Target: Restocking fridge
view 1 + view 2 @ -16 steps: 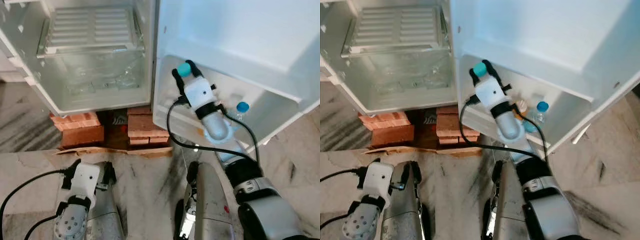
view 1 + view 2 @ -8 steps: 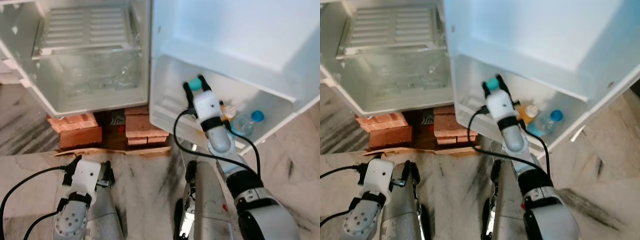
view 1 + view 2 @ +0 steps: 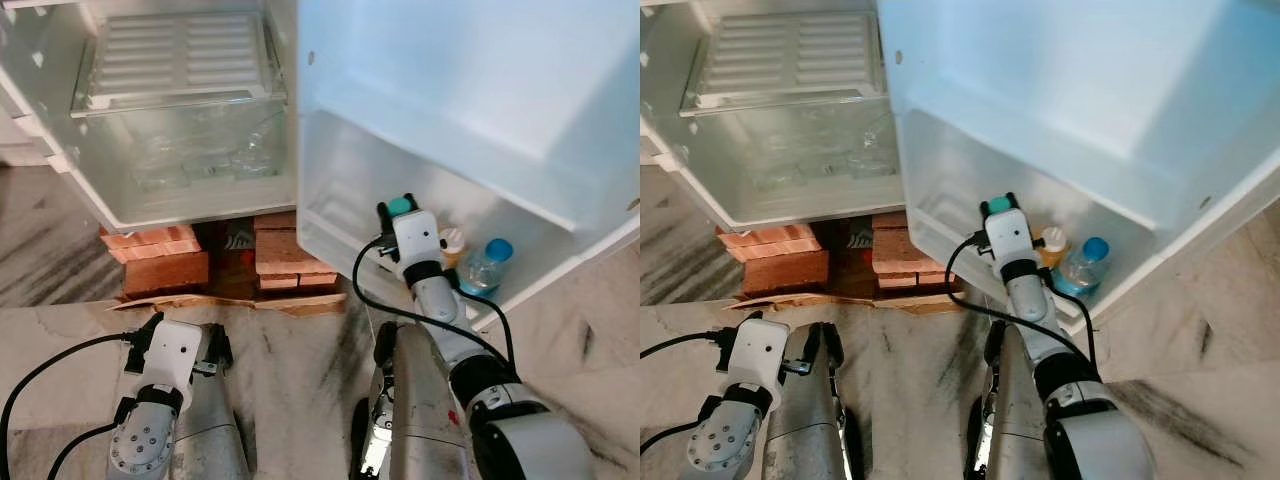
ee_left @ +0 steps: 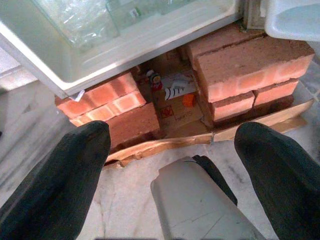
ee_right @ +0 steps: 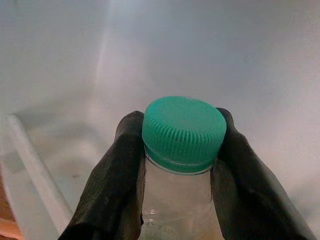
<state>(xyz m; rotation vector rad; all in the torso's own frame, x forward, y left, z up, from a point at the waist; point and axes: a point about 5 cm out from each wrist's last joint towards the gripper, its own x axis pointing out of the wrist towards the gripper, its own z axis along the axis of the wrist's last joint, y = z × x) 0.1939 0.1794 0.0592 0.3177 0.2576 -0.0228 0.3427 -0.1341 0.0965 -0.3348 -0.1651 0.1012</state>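
Left gripper point(image 4: 170, 165) hung low over the marble floor point(image 3: 290, 350), fingers spread wide apart, bricks point(image 4: 250, 67) ahead. Further right, right gripper point(image 5: 182, 165) clamped on a green-capped bottle point(image 5: 184, 132), down inside the fridge door bin point(image 3: 340, 215), just beside a white-capped bottle point(image 3: 452, 240) and blue-capped bottle point(image 3: 487, 265).

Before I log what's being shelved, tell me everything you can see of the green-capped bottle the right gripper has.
The bottle is clear, plastic by the look of it, with a ribbed teal-green screw cap screwed on. It stands upright, cap up. The right gripper is shut on its neck just under the cap, one black finger on each side. It is held low inside the white fridge door shelf, left of two bottles already there. Its lower body and contents cannot be made out.
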